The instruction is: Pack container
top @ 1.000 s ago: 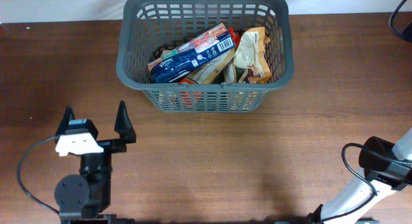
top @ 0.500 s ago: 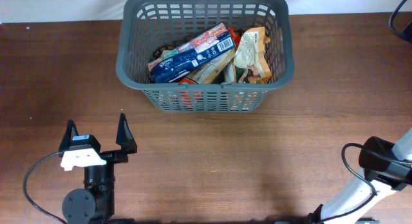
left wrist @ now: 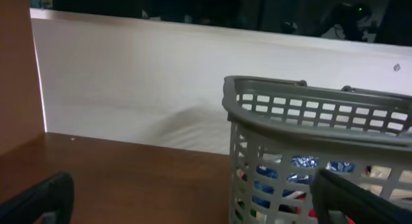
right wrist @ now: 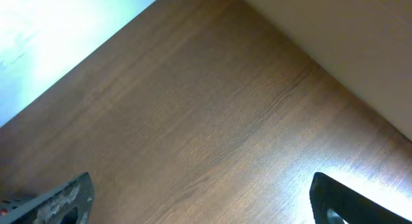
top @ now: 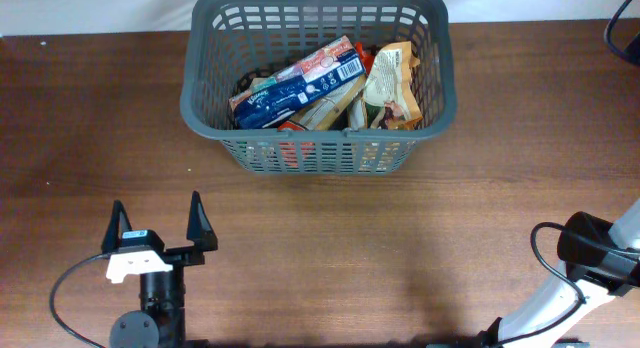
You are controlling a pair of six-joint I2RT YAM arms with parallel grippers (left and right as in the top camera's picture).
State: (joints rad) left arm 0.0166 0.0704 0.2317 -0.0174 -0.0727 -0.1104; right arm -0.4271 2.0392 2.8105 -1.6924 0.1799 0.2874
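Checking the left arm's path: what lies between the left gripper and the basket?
Only bare wooden table, seen overhead, between the left gripper and the basket.

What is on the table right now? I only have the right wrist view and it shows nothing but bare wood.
Observer: A dark grey basket stands at the far side of the table, roughly centred.
Operator: Anything inside it?
Observer: Yes, packed groceries: a blue and red box lies on top, a tan pouch at its right.
Operator: Where is the left gripper?
Observer: The left gripper is near the front edge, jaws open and empty, pointing toward the basket.
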